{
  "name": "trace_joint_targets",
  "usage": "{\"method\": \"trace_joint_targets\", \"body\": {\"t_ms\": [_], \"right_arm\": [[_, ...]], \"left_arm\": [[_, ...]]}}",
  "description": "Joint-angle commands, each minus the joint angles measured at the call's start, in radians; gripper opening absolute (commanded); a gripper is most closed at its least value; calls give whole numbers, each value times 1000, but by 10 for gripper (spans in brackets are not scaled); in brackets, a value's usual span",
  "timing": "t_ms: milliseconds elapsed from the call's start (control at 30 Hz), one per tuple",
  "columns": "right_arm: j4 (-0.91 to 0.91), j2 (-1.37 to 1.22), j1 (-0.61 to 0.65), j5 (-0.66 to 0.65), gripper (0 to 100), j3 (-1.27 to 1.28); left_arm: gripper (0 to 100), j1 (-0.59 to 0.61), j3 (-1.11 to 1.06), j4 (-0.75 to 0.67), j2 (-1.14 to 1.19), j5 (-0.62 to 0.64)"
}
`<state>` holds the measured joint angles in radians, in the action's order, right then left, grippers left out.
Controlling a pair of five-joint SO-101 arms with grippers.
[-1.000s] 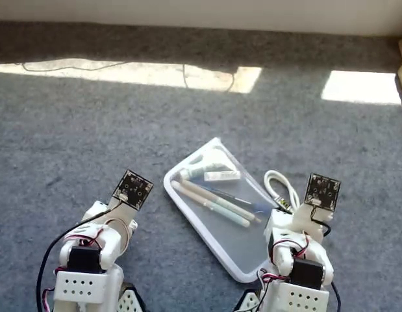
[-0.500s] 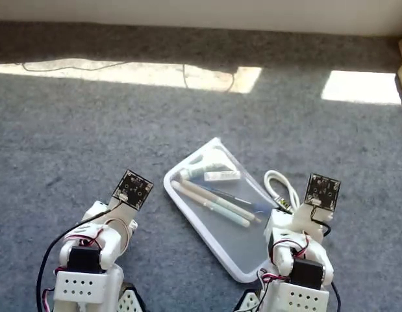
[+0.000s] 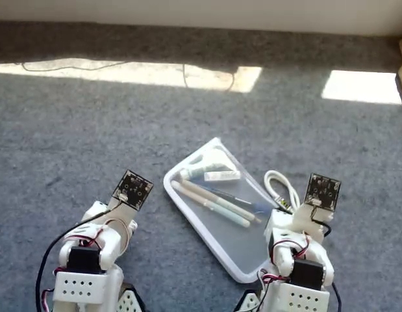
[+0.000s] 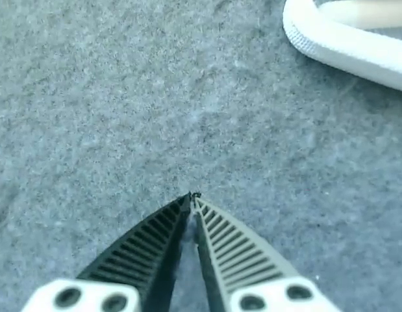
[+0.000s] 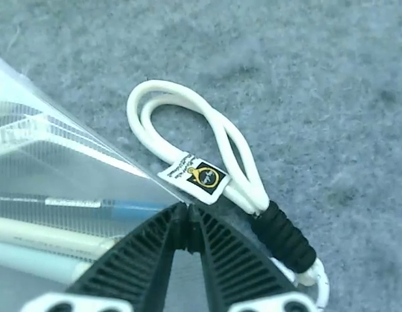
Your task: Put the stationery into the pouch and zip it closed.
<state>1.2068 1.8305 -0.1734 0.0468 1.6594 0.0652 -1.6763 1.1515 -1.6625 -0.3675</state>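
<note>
Clear plastic pouch (image 3: 234, 242), white-rimmed, pale pens (image 3: 213, 203) inside | left jaws, right jaws: clenched, empty | white looped cord (image 5: 236, 156) beside right jaws | zip: pin pouch, pull straight

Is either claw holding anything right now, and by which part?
Nothing: the left claw is shut over bare carpet, and the right claw is shut, empty, at the pouch edge.

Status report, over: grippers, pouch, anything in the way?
Left gripper shut, over bare carpet. Right gripper shut, over pouch corner. Pens inside pouch. White cord lying beside pouch.
</note>
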Motion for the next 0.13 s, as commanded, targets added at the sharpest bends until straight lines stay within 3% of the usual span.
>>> {"method": "trace_joint_targets", "body": {"t_ms": [0,100], "right_arm": [[2,4,-2,-11,5,130],[2,4,-2,-11,5,130]], "left_arm": [[11,1,-28,6,-8,-5],[11,1,-28,6,-8,-5]]}}
